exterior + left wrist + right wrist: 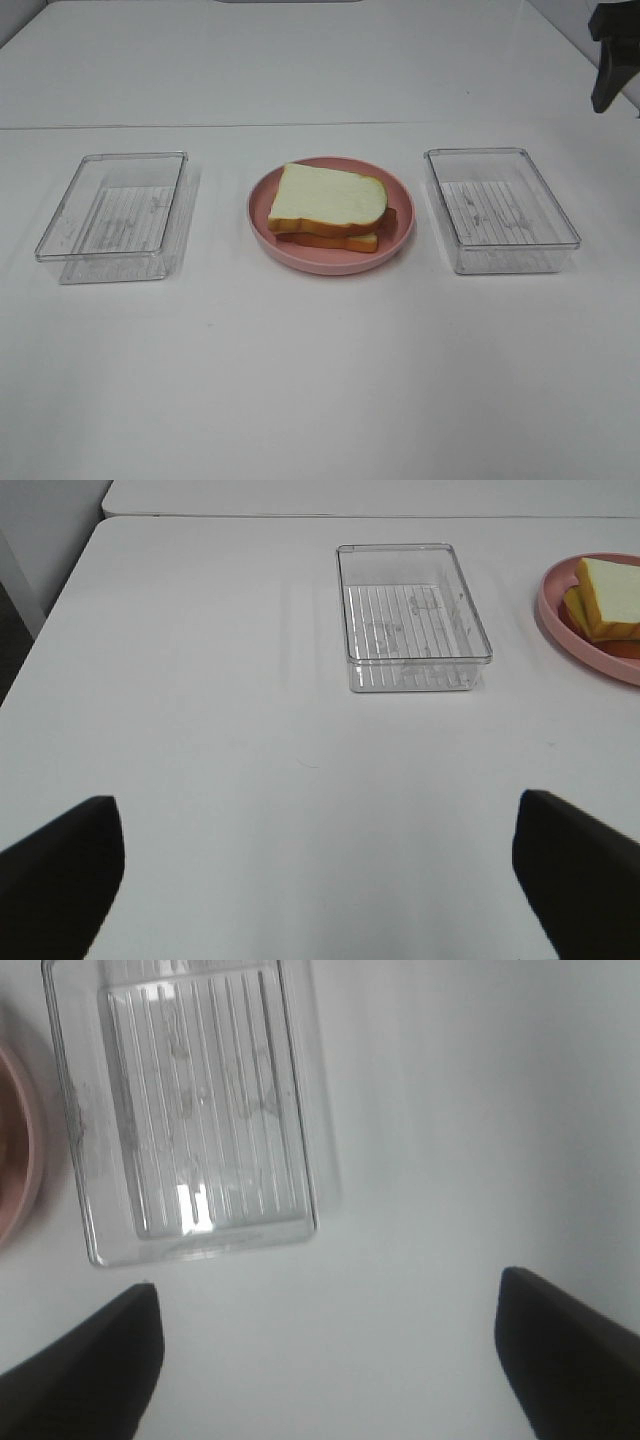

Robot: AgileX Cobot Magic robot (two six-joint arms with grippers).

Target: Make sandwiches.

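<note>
A: Where's the sandwich [328, 208]?
B: On the pink plate [262, 205], between two clear trays [112, 205] [500, 208]. Top bread slice on, lower slice under it, a brown-red edge peeking between; other fillings not visible.
A: And the grippers?
B: Left gripper [318, 880] spread wide over bare table, holding nothing. Right gripper [328, 1360] also wide, empty, near the right tray.
A: Which step?
B: Looks like the end: stack built, both trays empty, arms pulled clear.
A: Next?
B: Probably nothing beyond parking the arms. At most a check that the top slice sits square.
</note>
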